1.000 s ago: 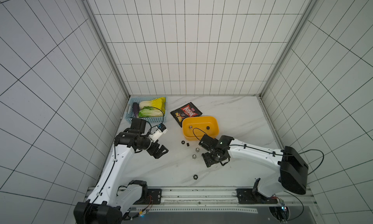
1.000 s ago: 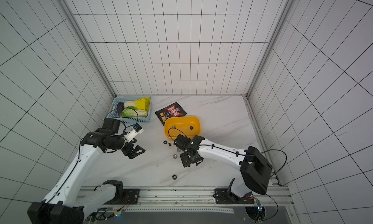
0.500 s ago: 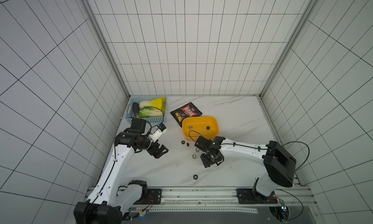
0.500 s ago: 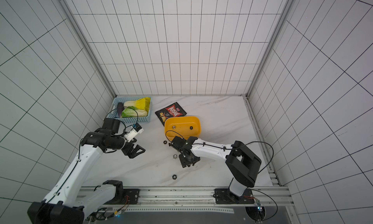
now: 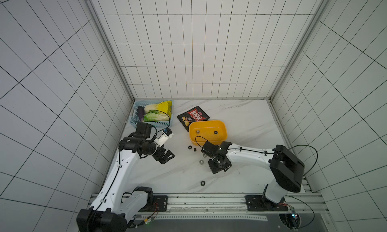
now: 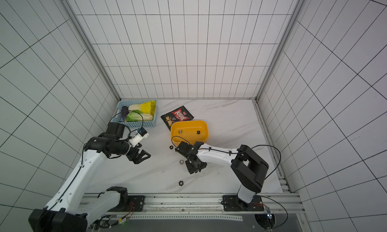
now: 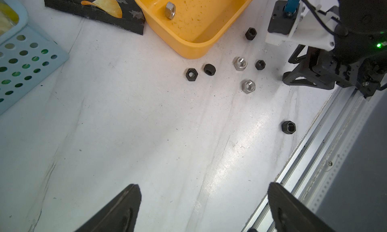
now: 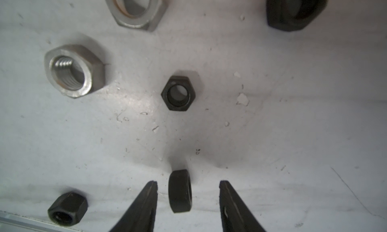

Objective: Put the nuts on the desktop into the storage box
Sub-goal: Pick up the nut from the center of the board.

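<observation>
The right fingers (image 8: 142,208) stand apart on either side of a black nut (image 8: 180,191) that is up on its edge on the desk (image 8: 272,115). A gap shows on each side, so nothing is gripped. Just ahead of the tips a second black nut (image 8: 178,92) lies flat with bare desk all round it. Two silver nuts (image 8: 73,70) lie off to one side. A lone nut (image 8: 67,208) sits close to the desk's front edge, where a strip of grey rail (image 8: 12,217) shows.

The left fingers (image 7: 123,208) are spread wide and empty, hanging over bare desk, with an open stretch between them and the scattered nuts (image 7: 248,86).

In both top views the box (image 5: 206,131) sits mid-desk just behind the right arm, holding a silver nut (image 5: 197,132) and a black one (image 5: 215,132). Two more black nuts (image 5: 189,147) lie just off its near left corner.

A chip bag (image 5: 192,117) touches the box's back left corner. A blue basket (image 5: 152,124) fills the back left corner against the wall. From the box to the right wall the desk is bare.
</observation>
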